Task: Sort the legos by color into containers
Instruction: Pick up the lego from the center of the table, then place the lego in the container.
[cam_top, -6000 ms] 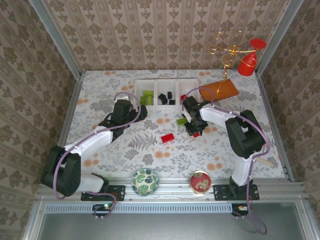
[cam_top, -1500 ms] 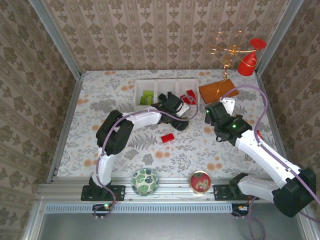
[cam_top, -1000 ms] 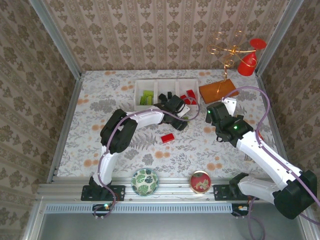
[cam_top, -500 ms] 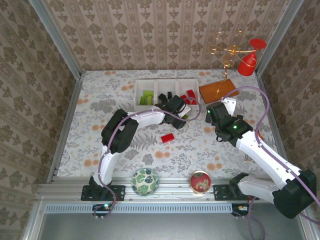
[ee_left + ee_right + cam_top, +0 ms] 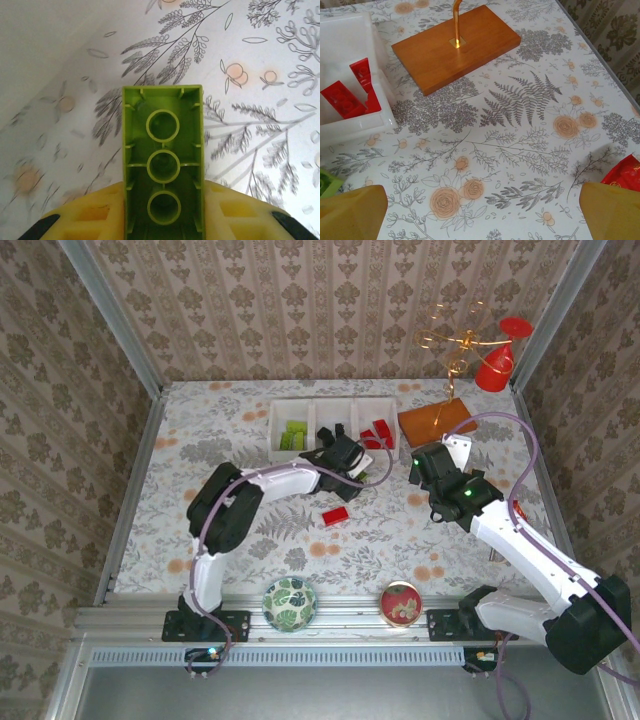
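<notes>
left gripper (image 5: 343, 454), clamped on a lime brick (image 5: 163, 165), has shifted left along the tray (image 5: 334, 401) front; its green compartment (image 5: 290, 412) lies further left.

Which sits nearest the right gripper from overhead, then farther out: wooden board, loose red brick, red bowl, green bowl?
1. The wooden board, just behind the right gripper.
2. The loose red brick, on the table to its left.
3. The red bowl, at the near edge.
4. The green bowl, near edge, farther left.

Left tool (image 5: 162, 215) pinched tight, right tool (image 5: 480, 212) agape.
</notes>
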Robot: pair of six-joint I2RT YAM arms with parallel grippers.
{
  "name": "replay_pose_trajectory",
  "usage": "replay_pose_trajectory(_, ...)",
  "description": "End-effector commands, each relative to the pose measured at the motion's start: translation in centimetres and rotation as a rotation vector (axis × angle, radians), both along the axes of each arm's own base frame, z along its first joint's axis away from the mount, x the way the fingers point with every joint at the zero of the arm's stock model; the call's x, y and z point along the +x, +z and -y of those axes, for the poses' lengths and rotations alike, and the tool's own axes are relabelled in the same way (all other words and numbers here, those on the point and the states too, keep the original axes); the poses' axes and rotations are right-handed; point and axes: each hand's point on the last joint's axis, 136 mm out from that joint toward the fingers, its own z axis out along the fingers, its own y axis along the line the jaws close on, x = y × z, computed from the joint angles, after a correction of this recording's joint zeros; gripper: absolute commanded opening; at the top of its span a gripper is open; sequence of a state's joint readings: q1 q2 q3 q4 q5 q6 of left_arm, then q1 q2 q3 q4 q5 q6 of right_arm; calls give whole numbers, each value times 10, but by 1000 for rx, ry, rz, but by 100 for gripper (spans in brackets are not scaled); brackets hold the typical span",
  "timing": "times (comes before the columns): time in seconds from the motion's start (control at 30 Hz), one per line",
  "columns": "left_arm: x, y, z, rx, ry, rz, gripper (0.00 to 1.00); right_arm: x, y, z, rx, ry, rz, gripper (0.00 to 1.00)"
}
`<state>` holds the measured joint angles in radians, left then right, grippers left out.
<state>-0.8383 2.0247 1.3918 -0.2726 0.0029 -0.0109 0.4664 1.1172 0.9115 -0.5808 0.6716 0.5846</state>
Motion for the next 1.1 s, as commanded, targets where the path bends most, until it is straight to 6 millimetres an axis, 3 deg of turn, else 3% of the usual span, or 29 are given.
replay_pose_trajectory(0.0,2,51,-6,-88,59,96,25,0,1,1,38,-29,26,100)
replay_pose_trajectory(0.3,-5,106,-61,-123,205,241,25,7,-6,-5,61,-26,7,100)
replay_pose_trajectory(0.5,10,128,-96,-186,313,254,25,15,-10,-13,68,-8,-17,100)
replay_pose_trajectory(0.8,56,119,-143,-190,476,217,25,21,-16,-24,106,31,-20,100)
replay_pose_trajectory(1.07,98,96,-153,-163,546,158,25,24,-25,-37,131,92,-52,100)
